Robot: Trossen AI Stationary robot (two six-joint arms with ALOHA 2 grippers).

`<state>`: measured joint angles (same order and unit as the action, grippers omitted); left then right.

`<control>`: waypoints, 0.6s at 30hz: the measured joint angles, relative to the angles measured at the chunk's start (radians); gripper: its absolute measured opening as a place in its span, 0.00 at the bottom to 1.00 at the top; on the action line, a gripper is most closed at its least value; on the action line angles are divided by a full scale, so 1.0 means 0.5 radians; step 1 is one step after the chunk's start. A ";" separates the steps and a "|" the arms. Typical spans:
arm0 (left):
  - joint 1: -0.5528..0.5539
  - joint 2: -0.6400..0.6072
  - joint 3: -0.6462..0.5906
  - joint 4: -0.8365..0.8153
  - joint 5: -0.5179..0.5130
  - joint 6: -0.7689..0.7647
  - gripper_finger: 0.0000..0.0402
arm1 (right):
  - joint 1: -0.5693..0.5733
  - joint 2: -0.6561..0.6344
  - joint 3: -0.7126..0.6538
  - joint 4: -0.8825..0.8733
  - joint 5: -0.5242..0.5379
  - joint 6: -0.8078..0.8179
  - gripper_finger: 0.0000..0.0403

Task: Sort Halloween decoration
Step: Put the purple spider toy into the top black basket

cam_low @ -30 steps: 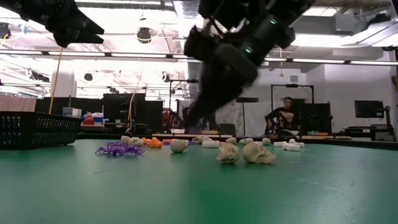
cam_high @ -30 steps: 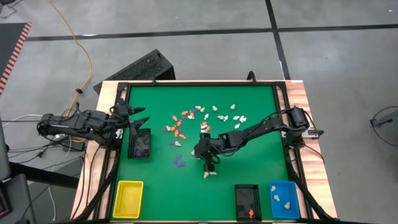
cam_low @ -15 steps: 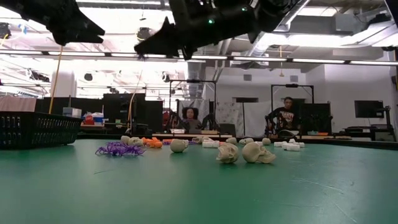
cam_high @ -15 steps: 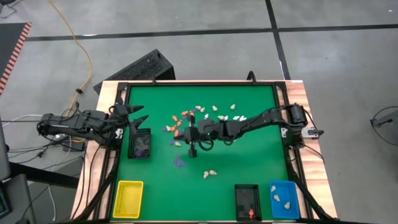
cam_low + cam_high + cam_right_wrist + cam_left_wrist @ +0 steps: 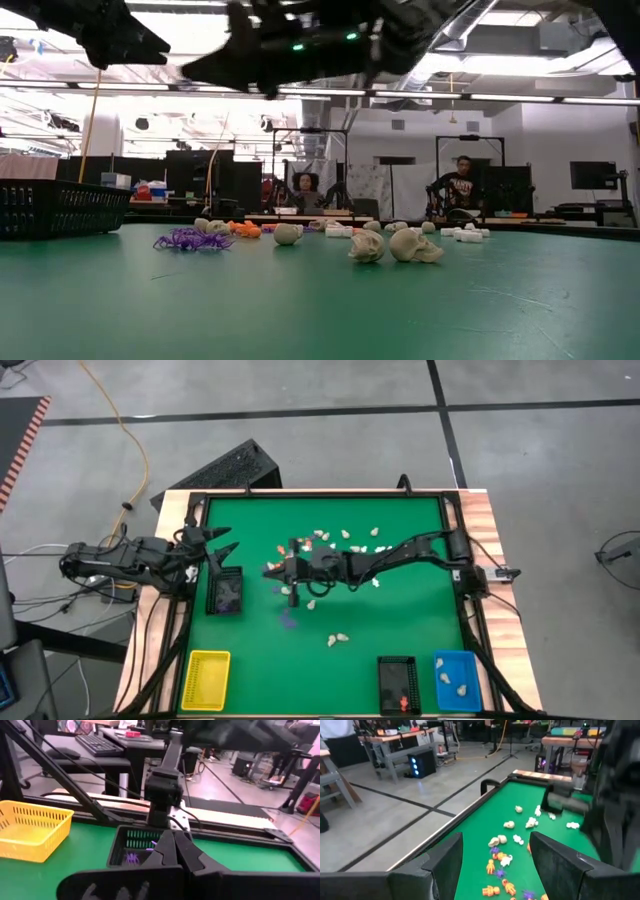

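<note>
The Halloween decoration lies scattered on the green table (image 5: 400, 610): orange, white and cream figurines (image 5: 330, 545) at mid-table, two cream skulls (image 5: 338, 640) (image 5: 395, 245) nearer the front, and purple ones (image 5: 289, 622) (image 5: 190, 239). My right gripper (image 5: 268, 570) (image 5: 172, 839) is shut and level. It hangs high above the table, pointing at the black tray (image 5: 225, 592) with purple figurines (image 5: 132, 857). Nothing shows between its fingertips. My left gripper (image 5: 225, 547) (image 5: 495, 840) waits open above the table's left edge. My right gripper is shut with its fingertips together (image 5: 175, 845). I cannot tell whether a figurine sits between them.
A yellow tray (image 5: 205, 680), a black tray (image 5: 398, 685) and a blue tray (image 5: 457, 680) stand along the near edge. A black frame rims the table. People sit in the room beyond the far edge.
My right gripper has risen from low over the table behind the two cream skulls and swung toward the table's left and far side, tipping from pointing down to level. It has stayed shut. The skulls and the purple figurines lie where they were.
</note>
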<state>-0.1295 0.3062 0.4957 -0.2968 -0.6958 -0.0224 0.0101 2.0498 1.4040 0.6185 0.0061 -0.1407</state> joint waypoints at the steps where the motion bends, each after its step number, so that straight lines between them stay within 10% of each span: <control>1: 0.000 0.000 0.000 0.024 0.000 0.020 0.55 | 0.000 0.060 0.067 0.004 -0.032 0.000 0.00; 18: 0.001 0.000 0.000 0.052 -0.001 0.090 0.55 | -0.106 0.971 1.523 -0.554 -0.567 0.035 0.02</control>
<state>-0.1291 0.3061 0.4957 -0.2710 -0.6962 0.0227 -0.0427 2.5351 2.1654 0.3414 -0.2772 -0.1234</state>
